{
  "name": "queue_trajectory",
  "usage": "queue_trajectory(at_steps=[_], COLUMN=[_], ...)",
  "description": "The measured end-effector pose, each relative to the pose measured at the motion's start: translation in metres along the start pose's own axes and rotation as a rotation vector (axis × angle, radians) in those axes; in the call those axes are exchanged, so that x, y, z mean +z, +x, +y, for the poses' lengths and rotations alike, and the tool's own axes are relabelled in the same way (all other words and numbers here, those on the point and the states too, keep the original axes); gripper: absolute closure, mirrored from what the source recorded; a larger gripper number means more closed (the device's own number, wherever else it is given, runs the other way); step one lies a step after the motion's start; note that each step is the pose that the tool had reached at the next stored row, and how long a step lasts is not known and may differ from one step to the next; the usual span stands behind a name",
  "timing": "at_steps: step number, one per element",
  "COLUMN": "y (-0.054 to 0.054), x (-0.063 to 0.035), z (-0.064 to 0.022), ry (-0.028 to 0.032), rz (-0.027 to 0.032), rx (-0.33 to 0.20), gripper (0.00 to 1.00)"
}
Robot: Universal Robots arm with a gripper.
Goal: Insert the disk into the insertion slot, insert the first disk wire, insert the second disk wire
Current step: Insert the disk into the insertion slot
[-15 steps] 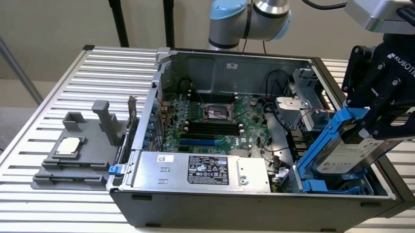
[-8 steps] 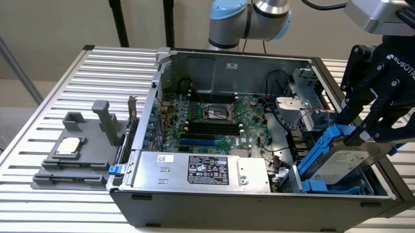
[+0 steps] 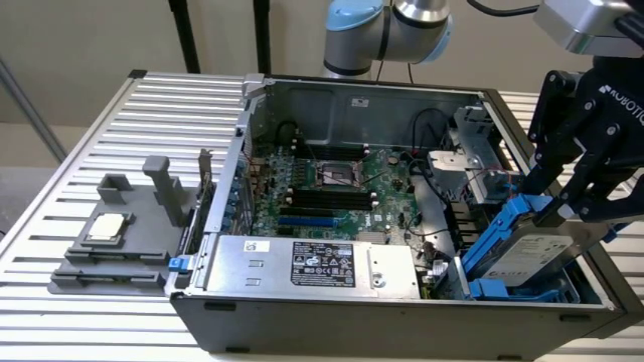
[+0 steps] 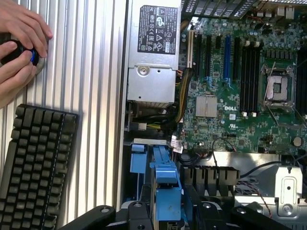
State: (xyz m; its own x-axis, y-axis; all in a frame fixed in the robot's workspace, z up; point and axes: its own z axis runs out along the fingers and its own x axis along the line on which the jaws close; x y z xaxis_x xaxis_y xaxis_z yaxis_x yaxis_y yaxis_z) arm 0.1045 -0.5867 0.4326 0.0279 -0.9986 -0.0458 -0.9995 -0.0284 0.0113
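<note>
At the exterior view's near right, inside the case: the disk [image 3: 533, 256] leans tilted, partway into the insertion slot [image 3: 495, 289], not seated. The gripper [image 3: 560, 215] is at its upper edge; can't tell if it's gripping. Both wire steps look undone.

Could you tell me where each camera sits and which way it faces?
Exterior view: off the arm, above the open computer case, looking down into it; the arm shows at the top, the gripper at the exterior view's right, by the disk.
Wrist view: on the wrist, looking down past the gripper's black frame onto the disk's blue carrier; a person's hands and a keyboard are beside the case.
Shared: the labelled silver box, the green circuit board and the disk.
</note>
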Motion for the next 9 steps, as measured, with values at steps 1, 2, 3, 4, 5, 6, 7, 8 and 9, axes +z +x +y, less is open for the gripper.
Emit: queue_trajectory(at_steps=[1,2,3,4,5,6,7,8,9], y=[0.0000,0.0000,0.0000,0.0001,0.0001,0.0001,0.0002,0.0002,0.0003], x=[0.0002,0.0005,0.0007,0.0011,0.0014,0.0019,0.0025,0.0031,0.0038], z=[0.0000,0.0000,0.0000,0.0001,0.0001,0.0001,0.0001,0.0001,0.0001], ry=[0.0000,0.0000,0.0000,0.0000,-0.0001,-0.0001,0.0000,0.0000,0.0000], rz=[0.0000,-0.0001,0.0000,0.0001,0.0002,0.0001,0.0001,0.0000,0.0001], rx=[0.000,-0.001,-0.001,-0.001,-0.001,-0.002,-0.002,-0.002,-0.002], gripper=[0.60,0.60,0.60,0.60,0.60,0.60,0.60,0.60,0.60])
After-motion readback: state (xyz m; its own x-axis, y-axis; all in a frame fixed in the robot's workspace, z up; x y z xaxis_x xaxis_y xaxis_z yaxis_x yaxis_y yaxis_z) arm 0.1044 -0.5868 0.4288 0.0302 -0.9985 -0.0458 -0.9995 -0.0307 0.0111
